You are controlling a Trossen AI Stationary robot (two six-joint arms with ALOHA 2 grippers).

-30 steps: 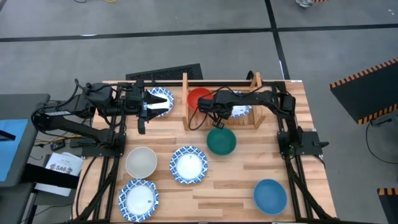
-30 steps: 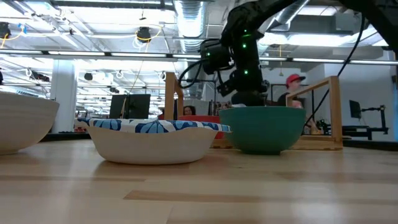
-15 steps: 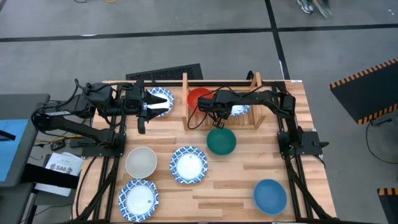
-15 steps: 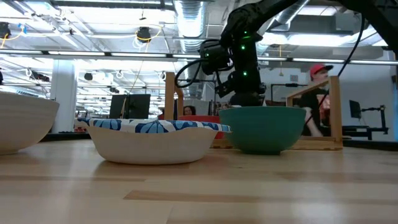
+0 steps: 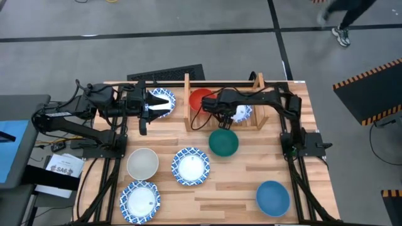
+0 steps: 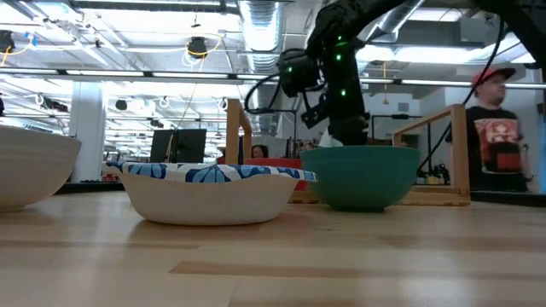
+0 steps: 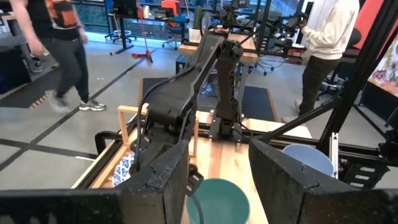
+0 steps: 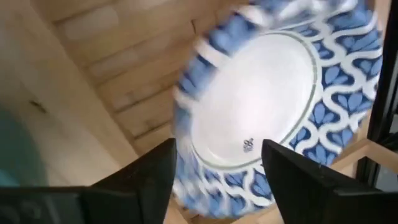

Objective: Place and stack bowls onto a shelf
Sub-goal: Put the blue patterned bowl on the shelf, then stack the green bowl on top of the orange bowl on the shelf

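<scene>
The light-wood shelf (image 5: pixel 190 119) stands at the table's far middle. A red bowl (image 5: pixel 200 98) sits in its left half and a blue-patterned bowl (image 5: pixel 242 112) in its right half. My right gripper (image 5: pixel 226 117) hovers open at that bowl's near rim (image 8: pixel 205 155), a finger on each side of it (image 8: pixel 214 180). A green bowl (image 5: pixel 223 142) rests on the table just in front of the shelf. My left gripper (image 5: pixel 149 107) is open over the edge of another patterned bowl (image 5: pixel 164 99), left of the shelf. It does not touch that bowl.
Nearer on the table stand an off-white bowl (image 5: pixel 142 163), two patterned bowls (image 5: pixel 190 166) (image 5: pixel 140 201) and a blue bowl (image 5: pixel 272 198). The shelf's upright posts (image 6: pixel 461 153) flank the right gripper. A person (image 6: pixel 499 128) walks behind the table.
My right gripper has opened and let go of the patterned bowl over the shelf's right half, shifting slightly toward the table's right edge. More of that bowl now shows on the shelf. My left arm has kept still.
</scene>
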